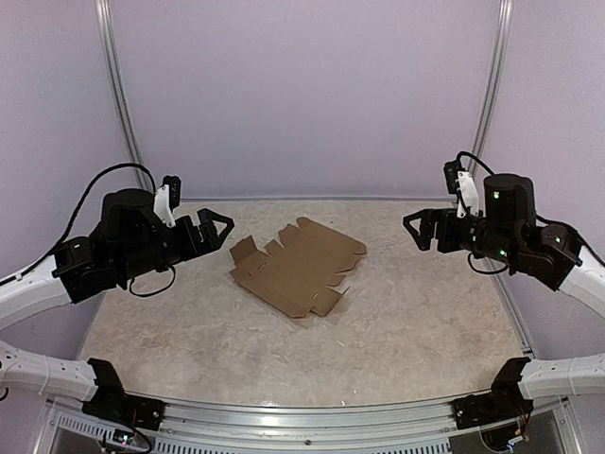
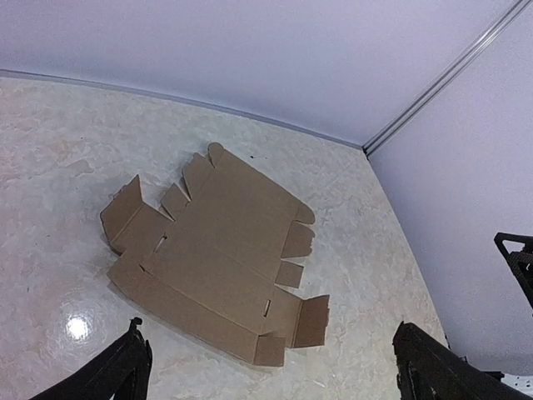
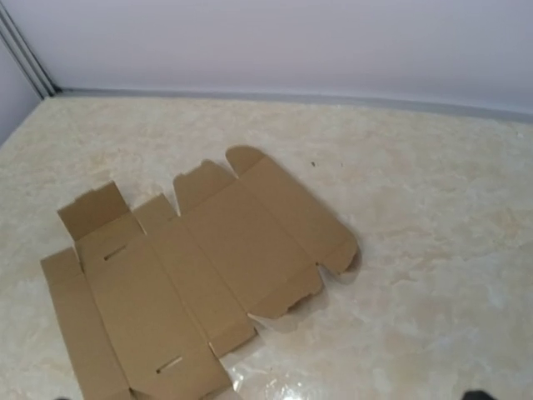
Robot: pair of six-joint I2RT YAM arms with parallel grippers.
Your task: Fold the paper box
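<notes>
My left claw (image 1: 225,233) and right claw (image 1: 412,234) hang wide open and empty either side of the flat brown die-cut cardboard sheet (image 1: 298,265) lying mid-way across the worktop (image 1: 425,317), so I'd pin its centre panel with one and lift a side flap along its crease.

Beige marbled table (image 1: 425,312), lilac walls (image 1: 302,95), metal posts (image 1: 115,85).
</notes>
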